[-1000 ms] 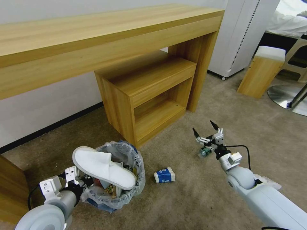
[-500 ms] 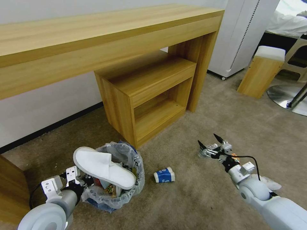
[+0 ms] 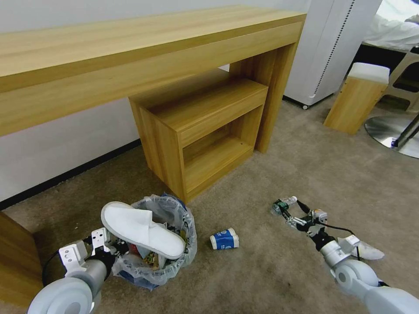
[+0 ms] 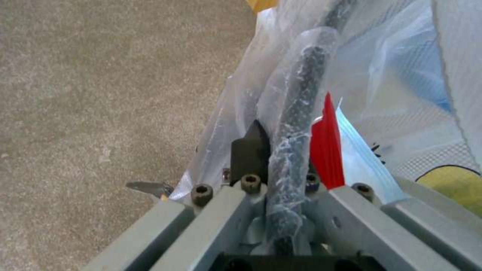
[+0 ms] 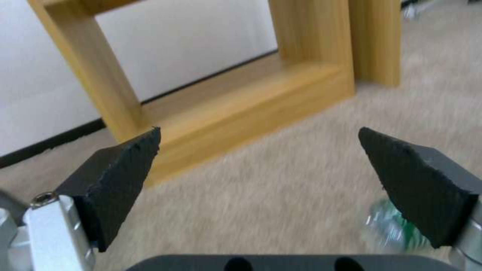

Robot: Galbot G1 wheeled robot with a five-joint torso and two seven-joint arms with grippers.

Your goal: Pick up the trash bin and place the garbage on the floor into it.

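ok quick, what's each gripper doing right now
Left gripper: shut on the bag-covered rim of the trash bin.
Right gripper: open, holding nothing, low over the floor beside the small bottle.

No readable text; blue-white cup (image 3: 224, 239) print illegible.

One trash bin (image 3: 163, 257), one slipper (image 3: 139, 229), one cup (image 3: 224, 239), one bottle (image 3: 283, 204).
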